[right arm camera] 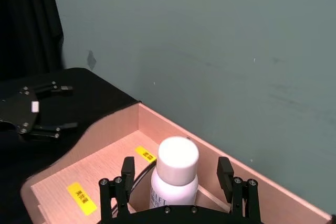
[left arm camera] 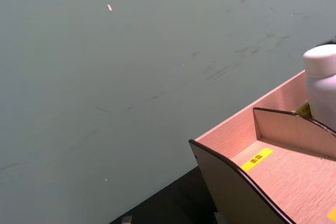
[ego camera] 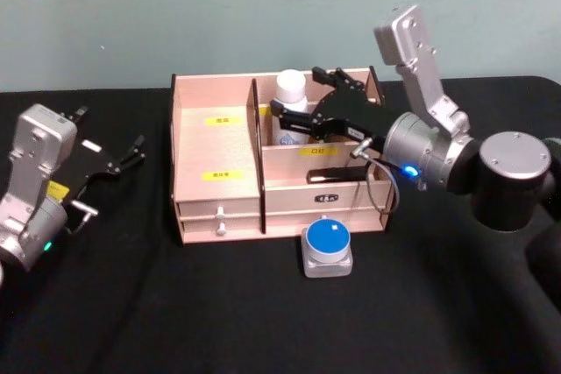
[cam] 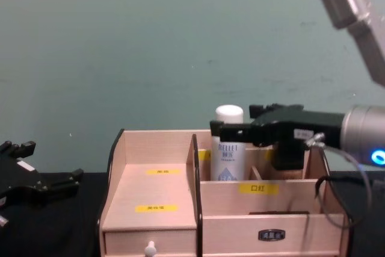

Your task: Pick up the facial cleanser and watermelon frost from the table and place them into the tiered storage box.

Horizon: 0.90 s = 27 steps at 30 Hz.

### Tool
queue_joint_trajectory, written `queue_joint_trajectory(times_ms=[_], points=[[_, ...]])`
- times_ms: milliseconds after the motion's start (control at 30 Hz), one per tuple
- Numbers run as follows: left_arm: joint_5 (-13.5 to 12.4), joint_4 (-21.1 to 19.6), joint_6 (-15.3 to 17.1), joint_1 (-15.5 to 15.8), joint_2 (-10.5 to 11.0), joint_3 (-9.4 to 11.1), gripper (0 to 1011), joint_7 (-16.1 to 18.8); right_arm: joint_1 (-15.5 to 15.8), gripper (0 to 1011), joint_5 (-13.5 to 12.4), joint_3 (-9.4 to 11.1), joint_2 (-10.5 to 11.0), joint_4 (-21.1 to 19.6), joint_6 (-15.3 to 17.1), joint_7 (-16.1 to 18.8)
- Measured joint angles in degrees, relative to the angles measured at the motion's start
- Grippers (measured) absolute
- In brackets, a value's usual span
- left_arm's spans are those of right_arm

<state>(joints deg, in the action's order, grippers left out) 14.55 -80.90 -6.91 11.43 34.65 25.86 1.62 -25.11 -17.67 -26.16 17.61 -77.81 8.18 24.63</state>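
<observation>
The facial cleanser, a white bottle with a white cap, stands upright in the rear right compartment of the tiered storage box. My right gripper is open around the bottle, with a gap on each side between the bottle and its fingers. From the chest view the bottle rises above the box wall beside the right gripper. The watermelon frost, a small grey box with a round blue top, lies on the black table in front of the box. My left gripper rests open at the far left.
The black table runs to a green wall behind the box. The box's left stepped compartment holds nothing, and two small drawers face me. The left gripper sits low, left of the box.
</observation>
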Motion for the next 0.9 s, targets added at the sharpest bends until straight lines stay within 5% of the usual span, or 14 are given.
queue_joint_trajectory(times_ms=[267, 600, 900], points=[[0.00, 0.00, 0.00, 0.00, 0.00, 0.00, 1010, 0.00, 4.99, 1000, -2.32, 2.14, 4.98, -12.55, 5.69, -0.19], [0.00, 0.00, 0.00, 0.00, 0.00, 0.00, 1009, 0.00, 18.85, 1000, -6.56, 6.38, 13.28, -31.10, 14.08, -4.77], [0.00, 0.00, 0.00, 0.00, 0.00, 0.00, 1010, 0.00, 31.47, 1000, -7.17, 8.53, 14.53, -40.36, 19.43, -12.43]])
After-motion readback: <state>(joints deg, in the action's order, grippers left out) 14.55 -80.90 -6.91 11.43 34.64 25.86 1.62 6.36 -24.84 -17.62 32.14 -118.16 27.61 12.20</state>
